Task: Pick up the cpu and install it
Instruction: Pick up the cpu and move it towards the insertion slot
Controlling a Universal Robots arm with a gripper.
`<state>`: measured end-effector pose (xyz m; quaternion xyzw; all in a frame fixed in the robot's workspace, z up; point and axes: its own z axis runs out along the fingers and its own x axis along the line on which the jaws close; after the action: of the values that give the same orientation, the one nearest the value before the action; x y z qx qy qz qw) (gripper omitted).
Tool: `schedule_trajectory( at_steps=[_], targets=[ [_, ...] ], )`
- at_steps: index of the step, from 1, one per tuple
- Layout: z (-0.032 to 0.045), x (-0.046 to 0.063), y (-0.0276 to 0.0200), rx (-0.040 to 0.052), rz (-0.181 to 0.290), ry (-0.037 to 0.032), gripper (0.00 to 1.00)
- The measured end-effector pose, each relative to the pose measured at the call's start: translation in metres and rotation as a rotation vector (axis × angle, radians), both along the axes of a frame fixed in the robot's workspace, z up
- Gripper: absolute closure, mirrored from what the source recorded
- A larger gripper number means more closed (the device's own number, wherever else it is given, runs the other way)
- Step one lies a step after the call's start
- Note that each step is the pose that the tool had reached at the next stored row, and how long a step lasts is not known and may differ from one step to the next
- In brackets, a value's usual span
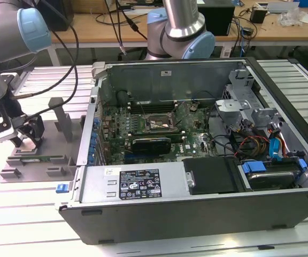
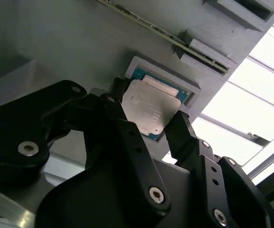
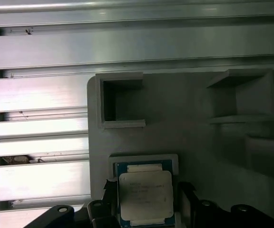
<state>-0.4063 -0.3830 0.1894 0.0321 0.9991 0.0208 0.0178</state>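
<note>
The cpu [image 2: 150, 105], a flat square chip with a shiny silver top, lies in a shallow square recess of the grey tray [image 2: 70, 42]. In both wrist views my gripper [image 2: 146, 113] straddles it, one black finger beside each of two opposite edges, open around the chip. The first wrist view shows the cpu [image 3: 145, 189] with a blue-green rim, between the fingers of the gripper [image 3: 147, 195]. In the exterior view the gripper [image 1: 30, 136] sits low over the grey tray [image 1: 49, 160] at the exterior view's left, outside the open computer case.
The open computer case [image 1: 197, 198] lies to the exterior view's right, its motherboard socket [image 1: 159, 123] uncovered, with a black graphics card [image 1: 151, 143] in front of it. A second arm [image 1: 181, 27] stands behind the case. Raised grey blocks [image 3: 122, 102] stick up from the tray.
</note>
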Motion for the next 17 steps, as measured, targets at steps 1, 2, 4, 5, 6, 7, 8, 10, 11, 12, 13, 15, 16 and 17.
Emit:
schedule_trajectory(
  at_steps=[1, 2, 4, 5, 6, 7, 8, 10, 11, 12, 13, 15, 16, 17],
  targets=[
    [-0.0007, 0.0000, 0.0000, 0.0000, 0.000, -0.0001, 0.38],
    [-0.0007, 0.0000, 0.0000, 0.0000, 0.000, 0.0000, 0.38],
    [-0.0008, 0.0000, 0.0000, 0.0004, 0.000, -0.0001, 0.38],
    [-0.0009, 0.0001, 0.0000, 0.0037, 0.000, -0.0003, 0.38],
    [-0.0008, 0.0000, 0.0000, 0.0103, 0.000, -0.0001, 0.38],
    [-0.0009, 0.0001, 0.0000, 0.0165, 0.000, -0.0001, 0.38],
    [-0.0009, 0.0001, 0.0000, 0.0201, 0.000, -0.0002, 0.38],
    [-0.0009, 0.0000, 0.0000, 0.0202, 0.000, -0.0002, 0.38],
    [-0.0009, -0.0010, 0.0000, 0.0202, 0.000, -0.0002, 0.38],
    [-0.0010, -0.0011, 0.0000, 0.0202, 0.001, -0.0003, 0.38],
    [-0.0010, -0.0011, 0.0000, 0.0202, 0.003, -0.0002, 0.38],
    [-0.0010, -0.0013, 0.0000, 0.0201, 0.028, 0.0001, 0.38],
    [-0.0010, -0.0013, 0.0000, 0.0201, 0.031, 0.0001, 0.38],
    [-0.0011, -0.0013, 0.0001, 0.0202, 0.031, 0.0002, 0.38]
  ],
)
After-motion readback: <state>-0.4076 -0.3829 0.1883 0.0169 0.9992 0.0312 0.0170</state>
